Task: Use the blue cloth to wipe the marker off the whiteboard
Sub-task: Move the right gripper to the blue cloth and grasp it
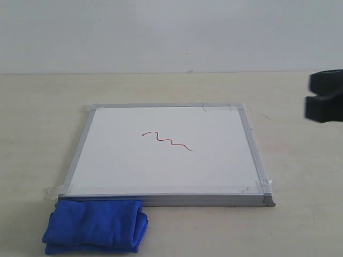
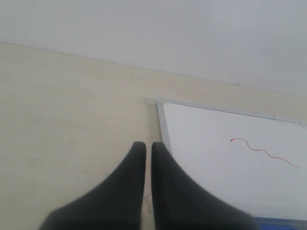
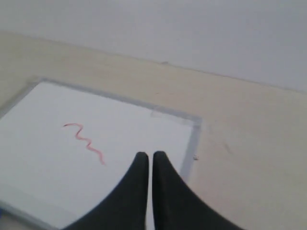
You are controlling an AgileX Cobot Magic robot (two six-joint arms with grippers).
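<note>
Cloth (image 1: 96, 229) lies folded at lower left, against the board (image 1: 107, 171). I judge it soft, light, easily bunched; I'd pinch the top fold. Left gripper (image 2: 145, 147) and right gripper (image 3: 147, 157) are closed, empty. Marker (image 1: 167, 141) is mid-board.

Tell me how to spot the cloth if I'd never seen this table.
Find the whiteboard, the large silver-framed white rectangle lying flat on the beige table. At its lower-left corner in the exterior view lies the blue cloth, folded. It is the only soft, bright blue thing there.
</note>
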